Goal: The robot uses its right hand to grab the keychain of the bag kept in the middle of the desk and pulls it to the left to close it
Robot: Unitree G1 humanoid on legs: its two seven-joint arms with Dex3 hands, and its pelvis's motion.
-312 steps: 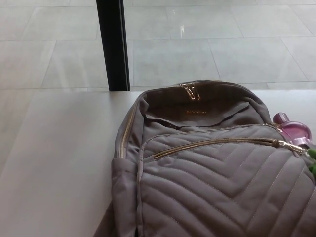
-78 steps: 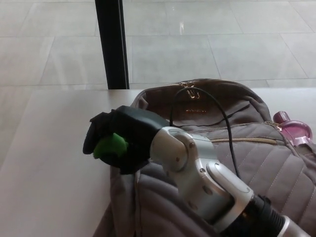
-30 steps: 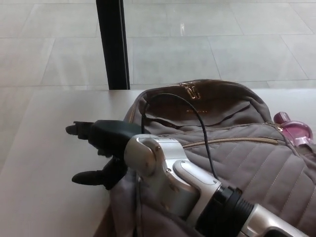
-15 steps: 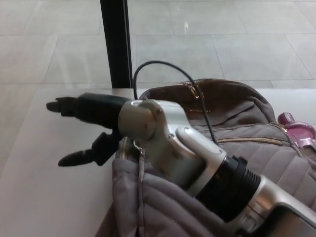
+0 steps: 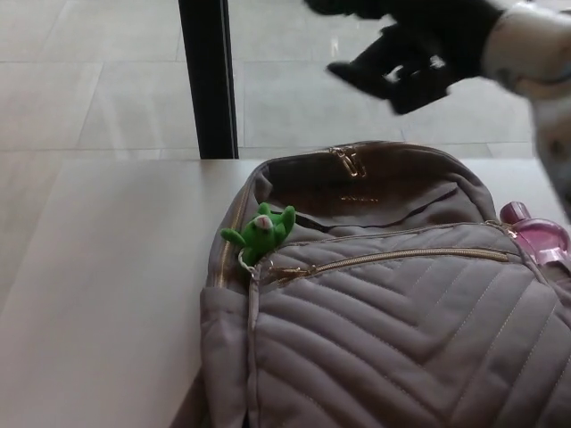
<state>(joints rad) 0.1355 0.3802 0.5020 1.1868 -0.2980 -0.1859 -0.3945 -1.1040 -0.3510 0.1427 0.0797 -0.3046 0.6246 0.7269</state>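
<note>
The white desk (image 5: pixel 107 294) carries the grey quilted bag (image 5: pixel 393 339), which fills the field from centre to 4 o'clock with its top edge toward 12 o'clock. The front pocket zipper (image 5: pixel 410 258) runs along the 9-to-3 o'clock line and is shut over its visible length, with the slider at the 9 o'clock end. The pocket contents cannot be seen. At the bag's 3 o'clock side, a pink bottle (image 5: pixel 533 236) sits against it, partly hidden by the fabric. Two gold zip pulls (image 5: pixel 346 162) lie together at the bag's 12 o'clock edge. My right hand (image 5: pixel 410 49) is raised clear of the bag at 1 o'clock in the field. It is motion-blurred, with its fingers (image 5: pixel 357 73) spread and pointing toward 9 o'clock. It holds nothing. My silver forearm (image 5: pixel 535 45) enters from 2 o'clock. The green plush keychain (image 5: pixel 261 231) lies on the bag near its 10 o'clock corner, just beside the slider. Its link end is toward 7 o'clock, and its limbs span the 8-to-2 o'clock line.
</note>
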